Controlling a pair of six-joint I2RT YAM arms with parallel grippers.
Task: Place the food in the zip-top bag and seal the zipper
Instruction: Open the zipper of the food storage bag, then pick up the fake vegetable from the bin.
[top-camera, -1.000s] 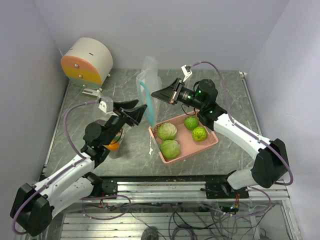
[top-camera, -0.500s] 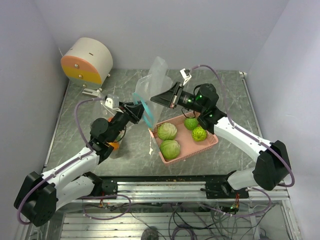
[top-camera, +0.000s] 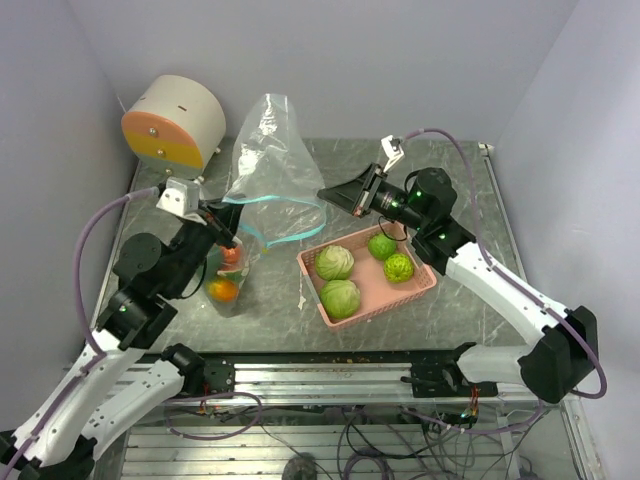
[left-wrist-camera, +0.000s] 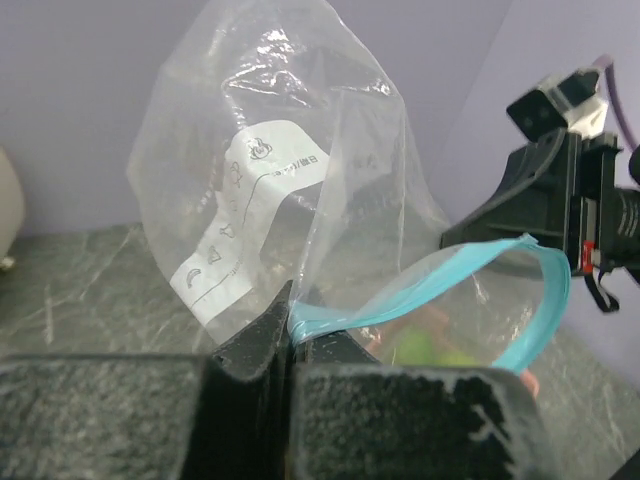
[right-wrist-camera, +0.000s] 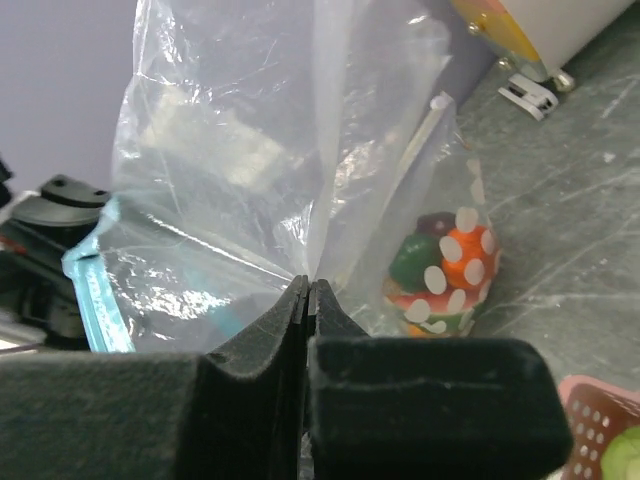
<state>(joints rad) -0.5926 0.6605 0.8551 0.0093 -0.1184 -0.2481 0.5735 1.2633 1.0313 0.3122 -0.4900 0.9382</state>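
The clear zip-top bag (top-camera: 262, 150) hangs puffed up between both grippers. My left gripper (top-camera: 236, 240) (left-wrist-camera: 290, 318) is shut on one end of the teal zipper (top-camera: 300, 230) (left-wrist-camera: 430, 290), which loops wide open. My right gripper (top-camera: 322, 193) (right-wrist-camera: 308, 285) is shut on the bag's clear plastic (right-wrist-camera: 230, 130) at the opposite side of the mouth. Several green cabbage-like food pieces (top-camera: 336, 262) lie in the pink tray (top-camera: 420, 285). Orange, red and dark green food (top-camera: 223, 288) (right-wrist-camera: 440, 265) sits on the table in clear white-dotted plastic, below the left gripper.
A round white-and-orange drum (top-camera: 172, 124) stands at the back left corner. The pink tray lies in front of the right arm, near the table's front edge. Pale walls close in the table at the back and on both sides.
My left gripper has shut on the zipper and pulled back to the left. The bag's mouth has spread wide and the bag has ballooned upward. The right gripper has shifted slightly right.
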